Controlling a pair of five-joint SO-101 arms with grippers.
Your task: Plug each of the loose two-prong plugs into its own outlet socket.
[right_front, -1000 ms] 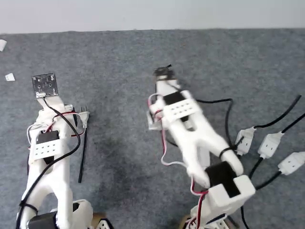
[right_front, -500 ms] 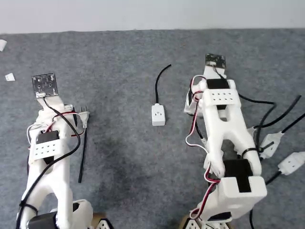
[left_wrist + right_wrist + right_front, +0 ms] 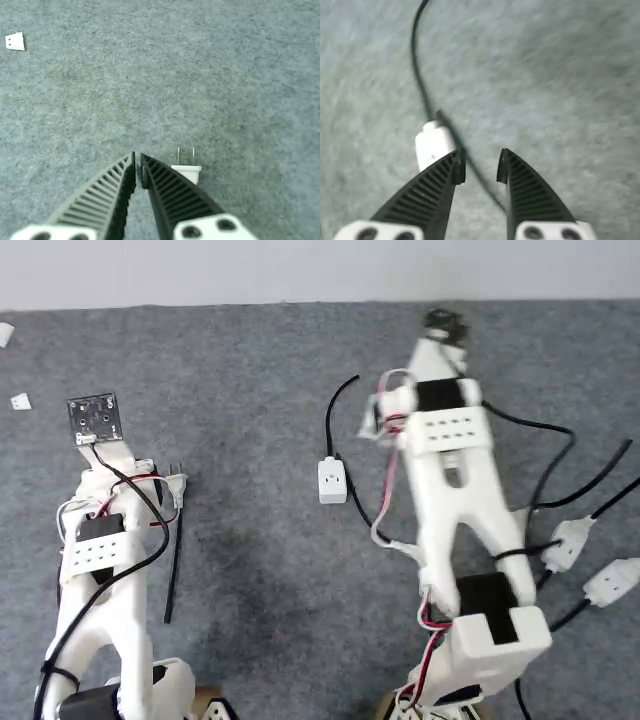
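Note:
A white two-prong plug [image 3: 186, 171] lies on the grey carpet with its prongs pointing away. It sits just beside the tips of my left gripper [image 3: 138, 159], which is shut with nothing in it. From above, that plug [image 3: 175, 482] rests by the left arm, its black cord [image 3: 174, 560] trailing toward the front. A white outlet socket [image 3: 332, 481] with a black cord lies mid-table. My right gripper [image 3: 480, 162] is open above the carpet, with that socket [image 3: 434, 142] just outside one finger.
Two more white sockets [image 3: 570, 540] [image 3: 612, 581] on black cords lie at the right edge, close to the right arm's base. A small white scrap [image 3: 20, 401] sits at the far left. Open carpet lies between the two arms.
The right arm swung off the middle socket, uncovering it, then stretched farther back. The socket stays where it lay. The left arm has not moved.

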